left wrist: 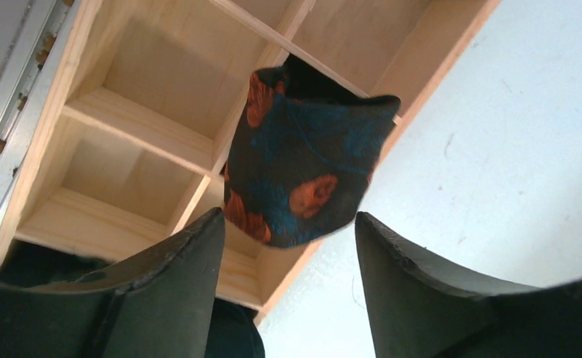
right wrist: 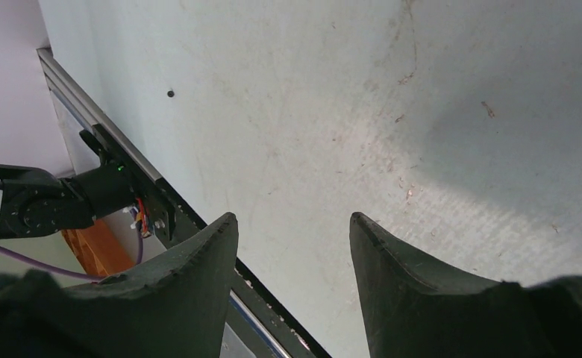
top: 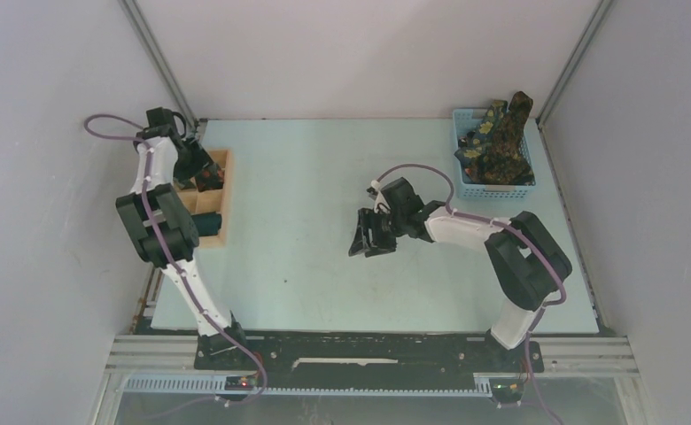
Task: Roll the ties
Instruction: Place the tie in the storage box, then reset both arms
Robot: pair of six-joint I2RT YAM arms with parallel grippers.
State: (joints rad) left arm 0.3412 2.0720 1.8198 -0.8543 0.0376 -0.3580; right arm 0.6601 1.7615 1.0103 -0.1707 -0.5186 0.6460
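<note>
A rolled black tie with red-orange flowers sits tilted in a compartment of the pale wooden tray, leaning against a divider. My left gripper is open just above it, with the fingertips either side and not touching it. In the top view the left gripper hangs over the tray at the table's left edge, and the roll shows below it. Dark green ties with yellow flowers are piled in the blue basket. My right gripper is open and empty above the bare table; the right wrist view shows the same.
A dark green roll lies in the tray's near compartment; it also shows in the left wrist view. The basket stands at the far right corner. The metal rail along the table's near edge shows behind the right fingers.
</note>
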